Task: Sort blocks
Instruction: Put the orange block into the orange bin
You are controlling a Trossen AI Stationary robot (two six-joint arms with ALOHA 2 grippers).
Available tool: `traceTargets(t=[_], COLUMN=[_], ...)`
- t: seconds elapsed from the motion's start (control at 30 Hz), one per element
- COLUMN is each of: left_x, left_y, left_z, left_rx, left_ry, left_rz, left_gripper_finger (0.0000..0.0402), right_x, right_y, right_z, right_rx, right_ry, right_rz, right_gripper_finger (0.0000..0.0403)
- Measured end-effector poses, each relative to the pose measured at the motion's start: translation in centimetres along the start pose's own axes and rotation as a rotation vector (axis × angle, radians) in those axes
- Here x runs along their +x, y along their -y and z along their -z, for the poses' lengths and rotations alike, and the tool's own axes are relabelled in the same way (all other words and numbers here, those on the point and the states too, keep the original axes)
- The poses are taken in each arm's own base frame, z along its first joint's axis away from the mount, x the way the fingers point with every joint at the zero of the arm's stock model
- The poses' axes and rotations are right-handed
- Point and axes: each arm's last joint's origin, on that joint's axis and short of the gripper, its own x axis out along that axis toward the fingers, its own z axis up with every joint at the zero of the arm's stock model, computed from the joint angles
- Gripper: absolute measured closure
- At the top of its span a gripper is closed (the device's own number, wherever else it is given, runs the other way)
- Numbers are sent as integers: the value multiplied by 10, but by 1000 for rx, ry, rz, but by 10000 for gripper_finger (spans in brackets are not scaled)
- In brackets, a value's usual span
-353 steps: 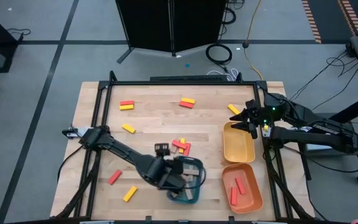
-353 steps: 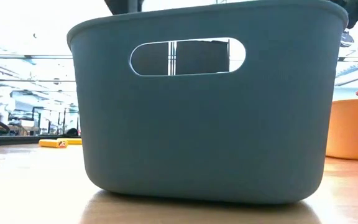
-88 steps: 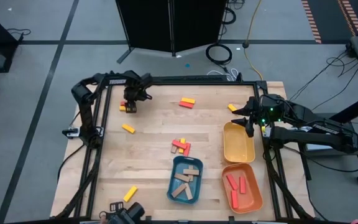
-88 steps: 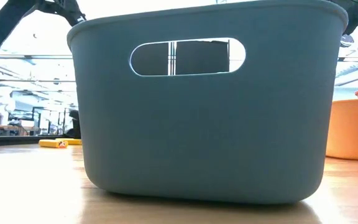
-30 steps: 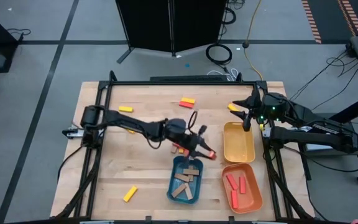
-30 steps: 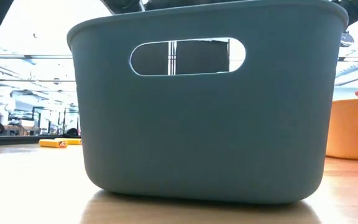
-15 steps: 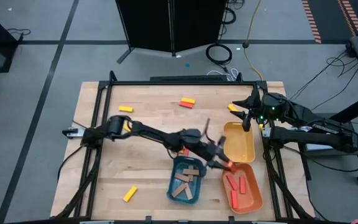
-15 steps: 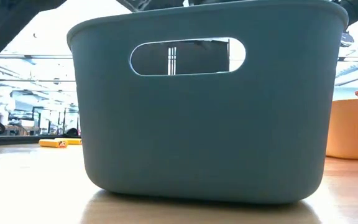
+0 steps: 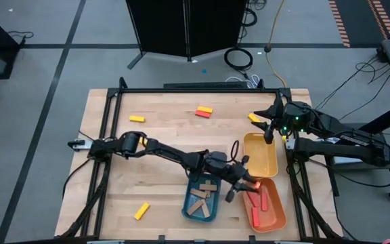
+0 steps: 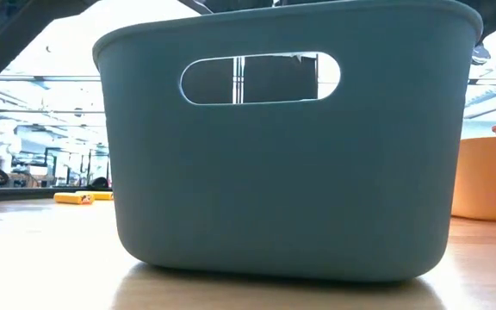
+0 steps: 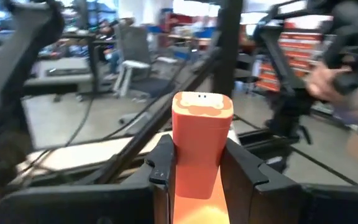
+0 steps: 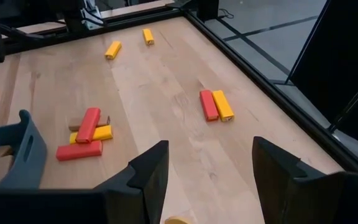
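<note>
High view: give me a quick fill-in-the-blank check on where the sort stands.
1. The left tool is shut on a small ____ rectangular block.
2. That tool hovers over the ____ rounded tray.
3. The blue rounded tray holds ____ wooden blocks.
4. The right tool, by the yellow rounded tray, is ____.

Missing: red; orange; tan; open

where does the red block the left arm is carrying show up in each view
High view: the red block, in the left hand, is over the orange tray's far edge, beside the yellow tray.
Low view: not in it; the blue tray's wall fills the picture.
Left wrist view: at the centre, the red block stands clamped between the dark fingers.
Right wrist view: not in it.
Shared landmark: the blue tray, also in the right wrist view.
</note>
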Motion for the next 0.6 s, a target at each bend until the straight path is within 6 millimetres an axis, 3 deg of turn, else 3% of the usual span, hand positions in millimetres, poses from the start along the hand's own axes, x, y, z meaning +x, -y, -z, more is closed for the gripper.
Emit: traceTargets(t=[0.4, 0.6], left_x=[2, 7], left_y=[-2, -7], left_z=[6, 44], left_rx=[-86, -276], left_ry=[4, -43], left_rz=[-120, -158], left_gripper_finger=[328, 328], right_x=[0, -1], right_y=[0, 4], right_z=[-8, -12], right_rx=[-43, -60], right_ry=[88, 125], right_rz=[6, 150], right_gripper_finger=[245, 245])
